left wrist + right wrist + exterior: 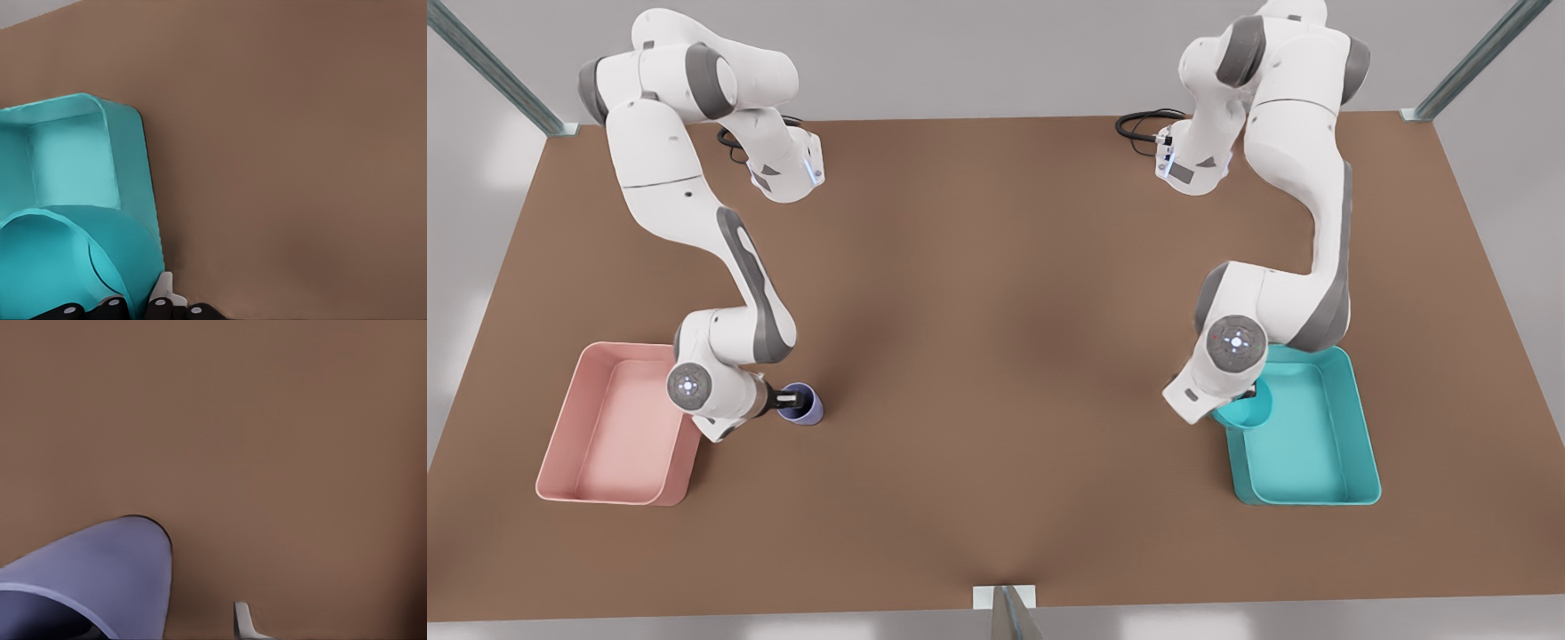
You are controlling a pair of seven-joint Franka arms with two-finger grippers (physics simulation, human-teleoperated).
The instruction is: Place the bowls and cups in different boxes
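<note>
The lavender cup [804, 405] is on the table just to the front view's right of the pale pink box [560, 444]. My right gripper [790, 400] is open around its rim; in the right wrist view the cup [107, 567] has one fingertip [243, 620] outside its wall. The teal bowl [1245, 414] sits at the teal box's [1360, 418] edge nearest the table's middle, with my left gripper [1250, 395] shut on its rim. From the left wrist, the bowl [60, 260] overlaps the teal box [130, 173] and my left gripper [137, 303] clamps its wall.
The brown table [996, 356] is bare between the cup and the bowl. Both arm bases and black cables [1143, 124] are at the far edge. A small metal bracket [1009, 609] sits at the near edge.
</note>
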